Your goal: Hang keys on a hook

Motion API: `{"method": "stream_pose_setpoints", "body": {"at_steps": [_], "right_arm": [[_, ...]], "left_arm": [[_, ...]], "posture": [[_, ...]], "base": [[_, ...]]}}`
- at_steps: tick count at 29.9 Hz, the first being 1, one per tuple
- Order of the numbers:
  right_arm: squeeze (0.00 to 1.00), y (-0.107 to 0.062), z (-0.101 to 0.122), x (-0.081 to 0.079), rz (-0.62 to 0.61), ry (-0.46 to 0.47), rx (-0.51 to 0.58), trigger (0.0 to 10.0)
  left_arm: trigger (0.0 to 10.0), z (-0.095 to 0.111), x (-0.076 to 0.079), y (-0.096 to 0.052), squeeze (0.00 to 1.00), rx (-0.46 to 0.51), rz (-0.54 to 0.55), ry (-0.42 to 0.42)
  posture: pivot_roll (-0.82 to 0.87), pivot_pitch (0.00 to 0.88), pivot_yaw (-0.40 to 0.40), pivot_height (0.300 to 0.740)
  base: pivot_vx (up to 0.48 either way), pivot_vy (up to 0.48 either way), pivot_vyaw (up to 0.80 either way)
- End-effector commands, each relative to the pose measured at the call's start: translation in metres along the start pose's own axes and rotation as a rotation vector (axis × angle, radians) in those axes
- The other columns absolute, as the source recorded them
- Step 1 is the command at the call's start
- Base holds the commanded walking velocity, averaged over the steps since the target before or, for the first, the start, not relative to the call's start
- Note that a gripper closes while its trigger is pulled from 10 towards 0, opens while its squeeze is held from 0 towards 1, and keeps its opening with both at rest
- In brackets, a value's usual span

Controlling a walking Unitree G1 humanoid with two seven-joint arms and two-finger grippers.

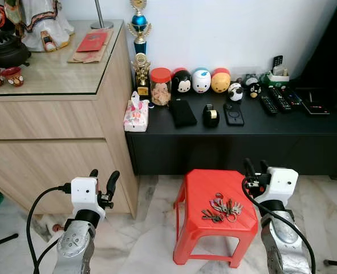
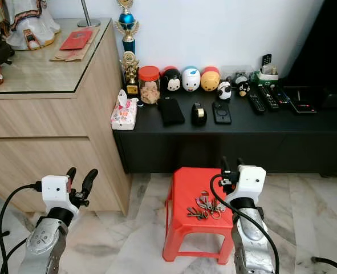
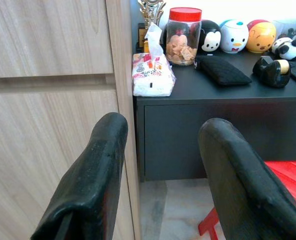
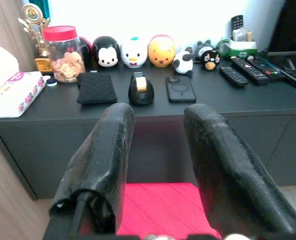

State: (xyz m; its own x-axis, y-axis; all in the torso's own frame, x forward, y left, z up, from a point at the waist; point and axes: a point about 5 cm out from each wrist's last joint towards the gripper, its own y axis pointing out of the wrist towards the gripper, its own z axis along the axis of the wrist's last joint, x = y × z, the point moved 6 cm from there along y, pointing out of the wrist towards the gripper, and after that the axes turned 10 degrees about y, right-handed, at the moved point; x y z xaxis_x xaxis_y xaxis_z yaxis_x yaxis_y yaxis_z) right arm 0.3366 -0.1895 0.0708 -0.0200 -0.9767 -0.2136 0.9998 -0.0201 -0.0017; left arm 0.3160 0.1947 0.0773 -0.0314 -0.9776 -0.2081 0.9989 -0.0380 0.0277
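Keys: a bunch of keys (image 1: 222, 208) lies on the seat of a red plastic stool (image 1: 198, 188), toward the seat's right side, on the marble floor (image 1: 145, 251).
Right claw: the right claw (image 1: 256, 168) is held well above the stool's right edge, not close to the keys and not touching them; its two black fingers (image 4: 102, 160) stand parted with a clear gap, holding nothing.
Left claw: the left claw (image 1: 102, 178) is raised in front of the wooden cabinet (image 1: 48, 137), well apart from the stool; its fingers (image 3: 92, 180) are spread and empty.
Bench: a low black bench (image 1: 236, 134) runs along the white wall behind the stool.
On the bench: a tissue pack (image 1: 135, 116) at the left end, a red-lidded jar (image 1: 160, 85), a small trophy (image 1: 140, 73), three round character figures (image 1: 201, 80), a black pouch (image 1: 182, 112), a tape dispenser (image 1: 211, 116), a phone (image 1: 233, 113) and remote controls (image 1: 275, 100) toward the right.
Cabinet top: a glass-covered top with a red envelope (image 1: 92, 41) and a dark teapot (image 1: 5, 48).
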Motion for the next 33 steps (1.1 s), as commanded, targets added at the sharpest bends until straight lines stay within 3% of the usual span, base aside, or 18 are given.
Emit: {"method": "stream_pose_setpoints", "body": {"at_steps": [1, 9, 27, 33], "right_arm": [[0.00, 0.002, 0.005, 0.000, 0.001, -0.009, 0.008, 10.0], [0.00, 0.007, 0.007, 0.002, -0.008, -0.011, 0.003, 10.0], [0.00, 0.010, 0.003, 0.003, -0.027, -0.002, -0.039, 10.0], [0.00, 0.013, 0.003, 0.002, -0.026, -0.002, -0.045, 10.0]], "left_arm": [[10.0, 0.000, -0.001, 0.000, 0.00, -0.006, 0.002, -0.015], [10.0, 0.004, 0.001, 0.004, 0.00, -0.002, 0.008, -0.032], [10.0, 0.006, 0.002, 0.005, 0.00, -0.003, 0.017, -0.052], [10.0, 0.007, 0.003, 0.006, 0.00, -0.002, 0.016, -0.058]], "posture": [[-0.15, 0.014, -0.006, 0.740], [-0.14, 0.066, -0.009, 0.740], [-0.14, 0.083, -0.013, 0.740], [-0.14, 0.079, -0.014, 0.701]], "base": [[0.000, 0.000, 0.00], [0.000, 0.000, 0.00], [0.000, 0.000, 0.00], [0.000, 0.000, 0.00]]}}
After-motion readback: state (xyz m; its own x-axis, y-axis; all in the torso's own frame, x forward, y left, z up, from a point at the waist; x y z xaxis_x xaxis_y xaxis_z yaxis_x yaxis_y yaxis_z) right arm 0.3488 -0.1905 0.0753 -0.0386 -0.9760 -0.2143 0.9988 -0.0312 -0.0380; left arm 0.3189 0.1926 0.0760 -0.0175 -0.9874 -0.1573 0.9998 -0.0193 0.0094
